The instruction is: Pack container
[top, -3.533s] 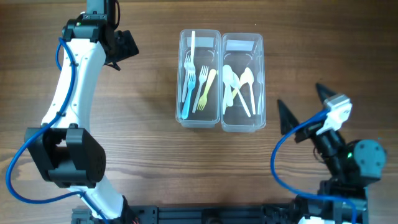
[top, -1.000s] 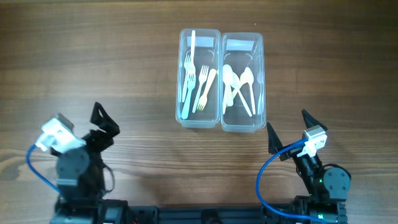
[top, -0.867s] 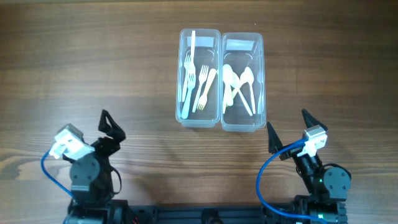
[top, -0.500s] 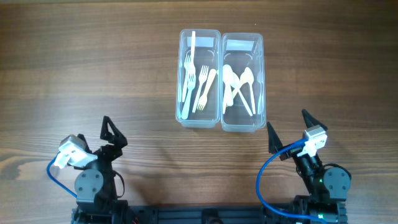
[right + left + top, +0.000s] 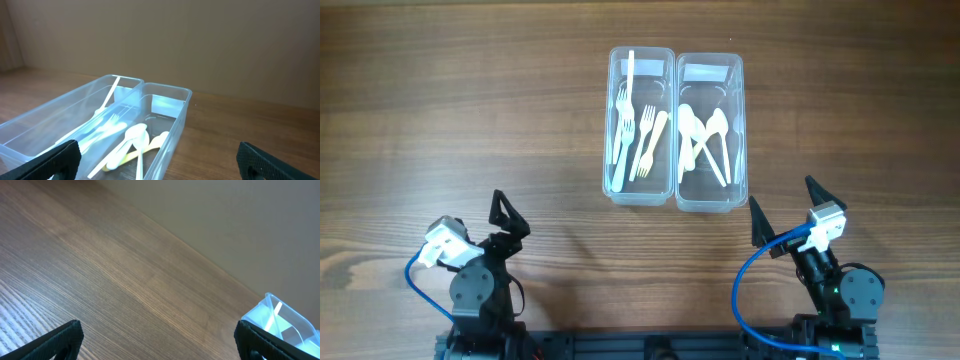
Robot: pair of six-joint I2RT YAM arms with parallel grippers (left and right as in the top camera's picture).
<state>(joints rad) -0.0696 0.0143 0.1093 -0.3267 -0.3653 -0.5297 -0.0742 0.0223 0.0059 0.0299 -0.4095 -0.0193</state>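
Observation:
Two clear plastic containers stand side by side at the table's middle back. The left container (image 5: pixel 641 52) holds several forks (image 5: pixel 642 135), white, blue and yellow. The right container (image 5: pixel 710 203) holds several spoons (image 5: pixel 705 140). My left gripper (image 5: pixel 500 225) is open and empty at the front left, far from them. My right gripper (image 5: pixel 787 205) is open and empty at the front right, just short of the right container. The right wrist view shows both containers (image 5: pixel 165 97), the spoons (image 5: pixel 132 140) and the forks (image 5: pixel 107 125) ahead of the gripper (image 5: pixel 160 157). The left wrist view shows only a container corner (image 5: pixel 280 322) beyond the gripper (image 5: pixel 160 337).
The wooden table (image 5: pixel 470 110) is bare around the containers. Both arm bases sit at the front edge, each with a blue cable (image 5: pixel 745 290). A plain wall (image 5: pixel 200 40) rises behind the table.
The left arm has pulled back from the far left of the table to the front edge and folded. Over the last second it slid a little right. The right arm withdrew earlier and now holds still.

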